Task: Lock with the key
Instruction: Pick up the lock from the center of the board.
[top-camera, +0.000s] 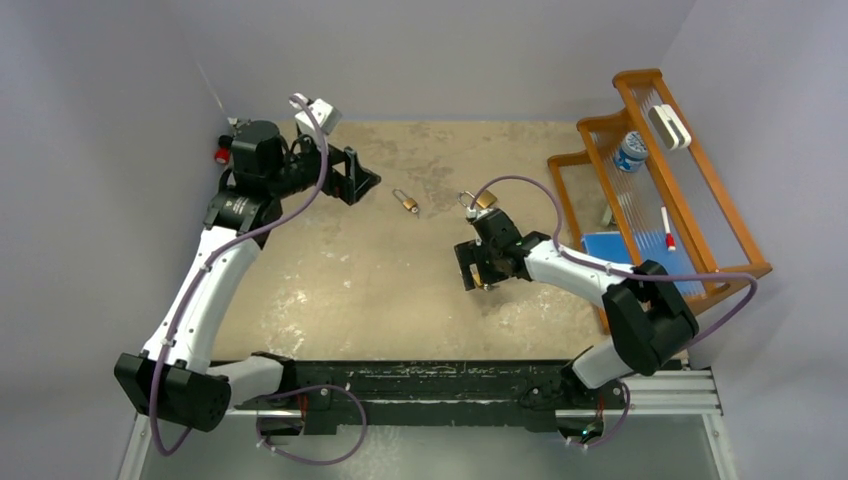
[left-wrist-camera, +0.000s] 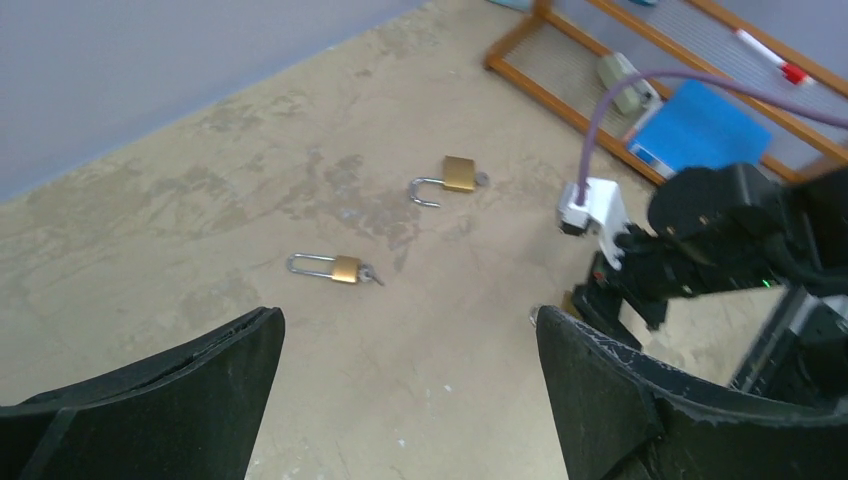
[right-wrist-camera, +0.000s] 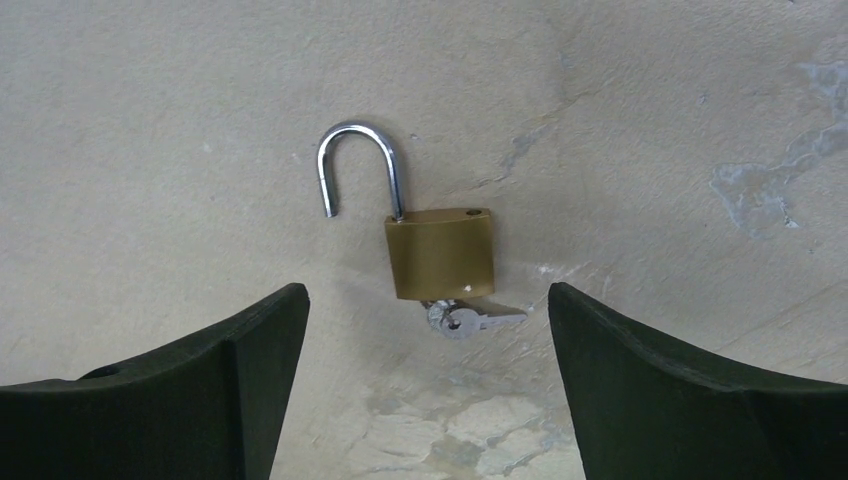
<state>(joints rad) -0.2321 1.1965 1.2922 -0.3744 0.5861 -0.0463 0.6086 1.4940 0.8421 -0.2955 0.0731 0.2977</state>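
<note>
Three brass padlocks lie on the tan table, each with a key in its base. The right wrist view shows one padlock (right-wrist-camera: 440, 252) with its shackle (right-wrist-camera: 358, 165) swung open and the key (right-wrist-camera: 470, 320) sticking out below. It lies just ahead of my right gripper (right-wrist-camera: 428, 292), which is open and empty. Seen from above, this padlock (top-camera: 483, 200) is at the right gripper (top-camera: 477, 270). Another padlock (top-camera: 406, 202) (left-wrist-camera: 335, 267) lies right of my left gripper (top-camera: 362, 178), also open and empty (left-wrist-camera: 408, 315) above bare table.
A wooden rack (top-camera: 742, 240) stands along the right edge, holding a blue book (top-camera: 612, 247), a marker (top-camera: 667, 229), a roll (top-camera: 631, 151) and a white eraser (top-camera: 668, 127). A red knob (top-camera: 222, 155) sits at the back left corner. Grey walls close in the table.
</note>
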